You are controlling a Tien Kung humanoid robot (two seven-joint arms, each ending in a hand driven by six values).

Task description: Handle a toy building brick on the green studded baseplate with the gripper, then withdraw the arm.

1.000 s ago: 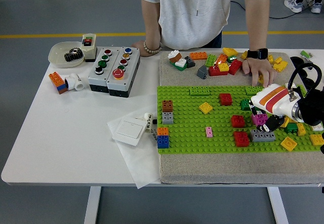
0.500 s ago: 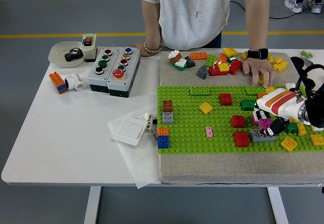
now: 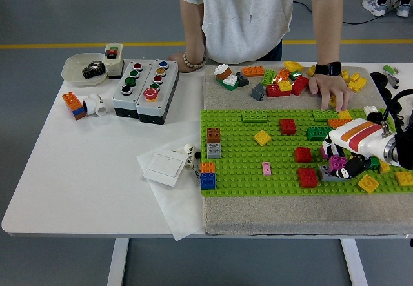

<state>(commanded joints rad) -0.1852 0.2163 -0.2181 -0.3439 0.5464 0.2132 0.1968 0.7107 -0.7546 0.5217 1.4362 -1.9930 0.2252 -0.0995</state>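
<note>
- My right hand (image 3: 343, 160) has drawn back toward the right edge over the last second; a second ago it sat further in over the baseplate (image 3: 258, 170).
- The magenta brick (image 3: 337, 163) has travelled with it — earlier it stood further in, above the grey brick (image 3: 328, 173); now it is at my fingertips, partly over the grey brick's right end.
- Hand state: fingers curled around the magenta brick. I judge the grasp held, though the contact itself is partly hidden by the dark fingers.
- Judgement: handling is done or nearly so; release and full withdrawal remain.
- The left arm is not visible.
- Materials: bricks are hard, glossy moulded plastic, studded on top, square-edged. The baseplate is a flat rigid green sheet with a regular stud grid, lying on a coarse beige mat (image 3: 284, 218).
- Just inward of my fingers: two red bricks (image 3: 304, 163), blocky, fixed on studs.
- Beyond my hand, at the far edge — a person's hand (image 3: 329, 89) rests on loose bricks; it has not moved.
</note>
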